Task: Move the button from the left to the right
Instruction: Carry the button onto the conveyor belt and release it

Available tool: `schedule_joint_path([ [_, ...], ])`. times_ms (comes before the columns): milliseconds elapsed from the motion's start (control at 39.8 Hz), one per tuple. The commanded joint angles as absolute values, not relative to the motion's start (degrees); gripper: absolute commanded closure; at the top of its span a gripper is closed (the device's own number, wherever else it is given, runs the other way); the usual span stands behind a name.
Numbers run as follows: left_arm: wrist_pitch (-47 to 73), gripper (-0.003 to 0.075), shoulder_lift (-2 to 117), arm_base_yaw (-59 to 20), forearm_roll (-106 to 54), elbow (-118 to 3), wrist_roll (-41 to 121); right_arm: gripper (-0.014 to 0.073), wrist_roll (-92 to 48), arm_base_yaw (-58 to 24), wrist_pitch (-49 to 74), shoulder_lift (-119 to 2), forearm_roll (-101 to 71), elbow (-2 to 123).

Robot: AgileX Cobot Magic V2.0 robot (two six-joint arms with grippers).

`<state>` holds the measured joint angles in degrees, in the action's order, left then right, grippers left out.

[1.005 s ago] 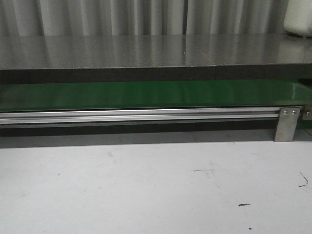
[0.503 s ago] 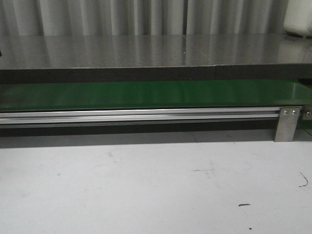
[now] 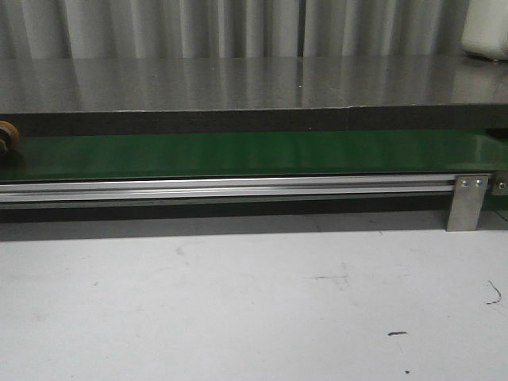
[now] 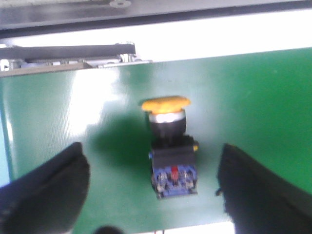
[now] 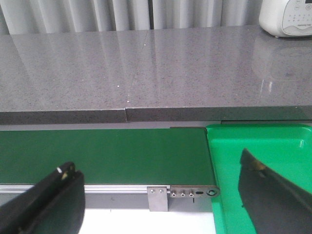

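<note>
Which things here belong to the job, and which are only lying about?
Job: button; left gripper, open around it; belt; right gripper, open.
Lying about: green tray; white appliance; grey counter.

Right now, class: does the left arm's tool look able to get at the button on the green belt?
Probably yes. In the left wrist view the button lies on the green belt between the open fingers of the left tool, with nothing between them.

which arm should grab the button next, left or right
Left. The yellow-capped black push-button lies on the green belt between the open left gripper's fingers; the right gripper frames only empty belt.
</note>
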<state>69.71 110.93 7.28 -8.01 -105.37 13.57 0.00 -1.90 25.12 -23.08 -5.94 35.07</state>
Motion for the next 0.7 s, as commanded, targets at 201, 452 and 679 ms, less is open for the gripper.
schedule_joint_path([
  [201,73.47,0.0742,106.78,7.03,-9.03,-107.11,12.61,-0.006,-0.45,-1.93,20.1,-23.86,-5.63,37.17],
  [452,73.47,0.0741,102.64,4.72,-4.23,-105.85,10.71,-0.006,-0.45,-1.93,20.1,-23.86,-5.63,37.17],
  [679,69.7,0.0741,93.56,4.27,1.19,-95.77,7.71,-0.006,-0.45,-1.93,20.1,-23.86,-5.63,37.17],
])
